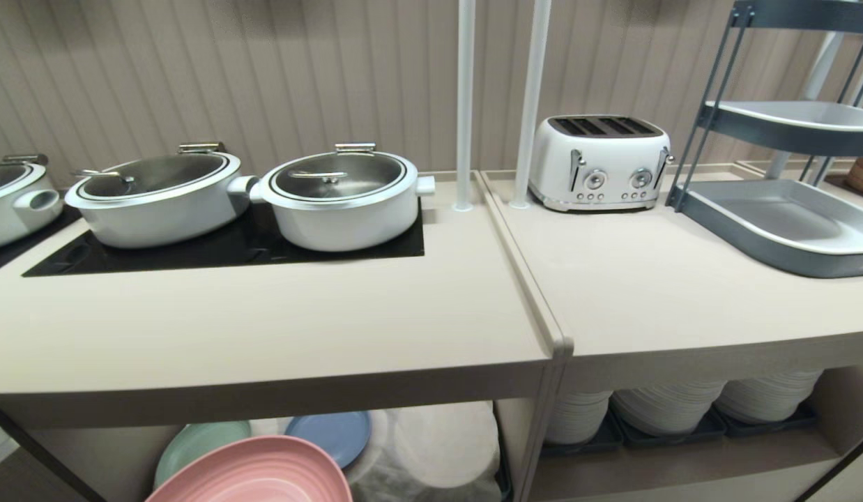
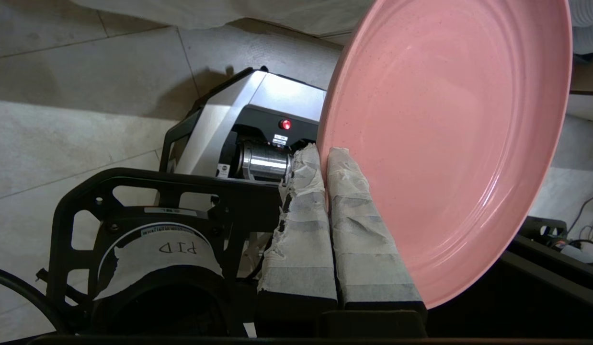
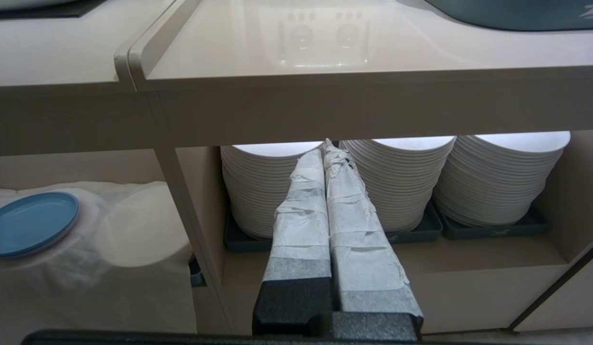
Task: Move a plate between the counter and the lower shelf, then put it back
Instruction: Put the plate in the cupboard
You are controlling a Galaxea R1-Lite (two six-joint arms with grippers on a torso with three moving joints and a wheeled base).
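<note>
Table: your long beige top carried two white pots on the black hob.
Lower shelf: cloth-draped, with mint and blue plates.
Plate: pink, tilted, in front of that shelf, below the table edge.
Left end effector: you had it clamped on the plate's rim.
Right end effector: fingers pressed together, holding nothing.

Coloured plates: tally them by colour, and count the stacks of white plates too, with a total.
pink plate, held by the left gripper: 1
mint-green plate: 1
blue plate: 1
stacks of white plates: 3
Total: 6
</note>
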